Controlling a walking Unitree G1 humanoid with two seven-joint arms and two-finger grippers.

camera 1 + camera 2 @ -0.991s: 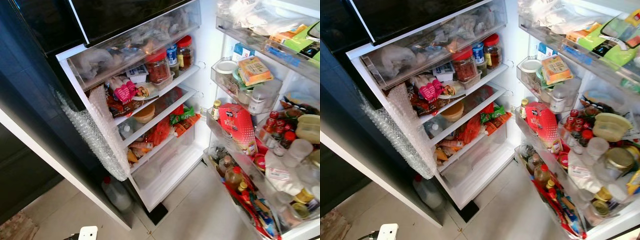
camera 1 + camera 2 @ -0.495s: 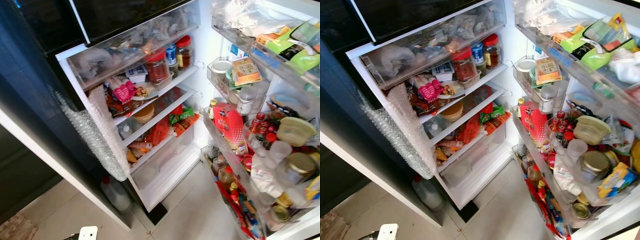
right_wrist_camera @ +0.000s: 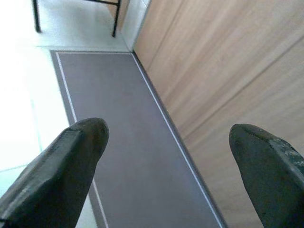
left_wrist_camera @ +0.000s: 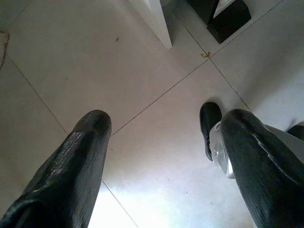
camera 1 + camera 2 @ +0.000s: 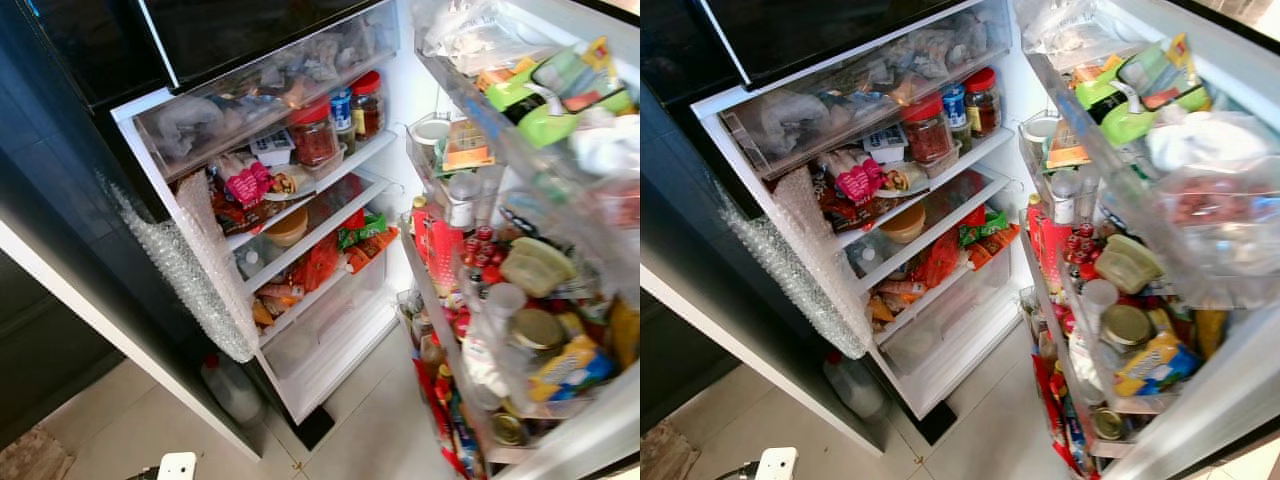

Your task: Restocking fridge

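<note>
Noting fridge (image 5: 300, 330) open ahead, shelves full, door racks (image 5: 1110, 330) crammed and blurred. Left hand (image 4: 161, 156) and right hand (image 3: 166, 161) hang spread wide, empty. I judge loose door jars may topple if knocked.

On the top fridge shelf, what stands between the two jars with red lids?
Between the larger red-lidded jar and the smaller red-lidded jar stands a blue-lidded container, seen in both eye views.
</note>
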